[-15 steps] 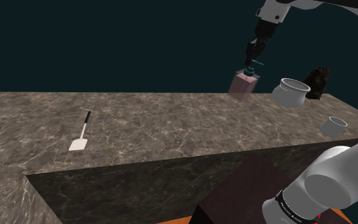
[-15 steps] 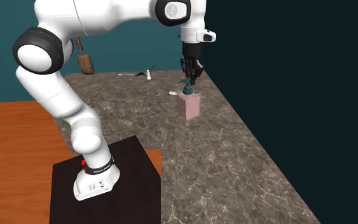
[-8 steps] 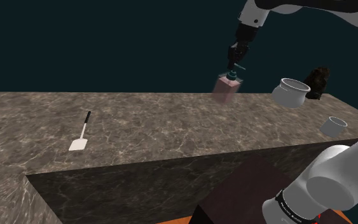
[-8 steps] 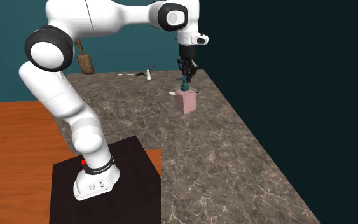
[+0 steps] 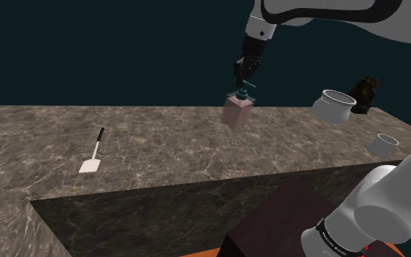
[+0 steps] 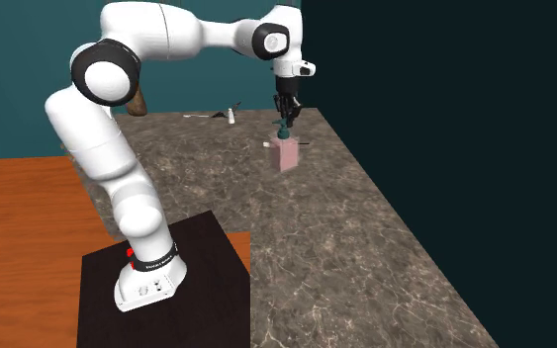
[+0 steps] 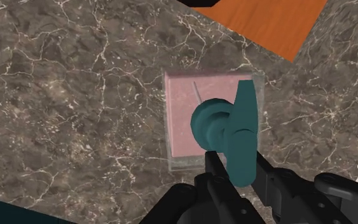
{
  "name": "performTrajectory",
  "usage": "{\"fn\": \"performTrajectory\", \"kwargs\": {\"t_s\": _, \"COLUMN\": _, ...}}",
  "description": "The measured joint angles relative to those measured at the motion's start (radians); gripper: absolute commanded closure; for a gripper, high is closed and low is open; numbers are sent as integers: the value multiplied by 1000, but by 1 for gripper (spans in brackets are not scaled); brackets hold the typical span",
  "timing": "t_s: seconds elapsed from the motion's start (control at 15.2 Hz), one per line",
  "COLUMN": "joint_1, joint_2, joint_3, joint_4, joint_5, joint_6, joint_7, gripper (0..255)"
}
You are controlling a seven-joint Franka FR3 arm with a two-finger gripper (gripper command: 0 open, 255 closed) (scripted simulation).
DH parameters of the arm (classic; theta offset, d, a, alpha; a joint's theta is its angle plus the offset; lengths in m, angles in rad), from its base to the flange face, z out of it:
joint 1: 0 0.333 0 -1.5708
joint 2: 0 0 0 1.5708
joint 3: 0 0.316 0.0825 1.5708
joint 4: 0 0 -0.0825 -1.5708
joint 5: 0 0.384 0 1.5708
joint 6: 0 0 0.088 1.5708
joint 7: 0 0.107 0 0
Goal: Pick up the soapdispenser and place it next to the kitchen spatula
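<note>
The soap dispenser (image 5: 236, 112) is a pink block with a teal pump on top. It hangs a little tilted over the marble counter (image 5: 196, 146), near the far edge. My gripper (image 5: 244, 82) is shut on the teal pump from above. The second exterior view shows the same grip, with the gripper (image 6: 285, 122) over the dispenser (image 6: 287, 155). In the wrist view my gripper (image 7: 241, 173) clasps the pump (image 7: 229, 130) above the pink body (image 7: 184, 111). The spatula (image 5: 92, 155), white blade and dark handle, lies flat on the counter far toward the shoulder view's left.
A grey pot (image 5: 333, 106) and a small grey cup (image 5: 382, 144) stand on the counter at the shoulder view's right, with a dark brown object (image 5: 364, 93) behind them. The dark stand (image 6: 157, 287) sits on an orange floor (image 6: 29, 247).
The gripper has carried the dispenser toward the shoulder view's left, closer to the spatula and away from the pot. The grip has stayed shut on the pump.
</note>
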Motion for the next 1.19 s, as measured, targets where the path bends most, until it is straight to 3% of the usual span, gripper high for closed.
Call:
{"fn": "performTrajectory", "kwargs": {"t_s": 0.26, "joint_1": 37, "joint_2": 70, "joint_3": 49, "joint_4": 25, "joint_5": -1, "joint_6": 48, "joint_7": 85, "gripper": 255}}
{"fn": "performTrajectory", "kwargs": {"t_s": 0.79, "joint_1": 115, "joint_2": 261, "joint_3": 127, "joint_4": 180, "joint_5": -31, "joint_6": 88, "joint_7": 244, "gripper": 255}}
{"fn": "performTrajectory", "kwargs": {"t_s": 1.19, "joint_1": 186, "joint_2": 441, "joint_3": 164, "joint_4": 366, "joint_5": -73, "joint_6": 81, "joint_7": 352, "gripper": 255}}
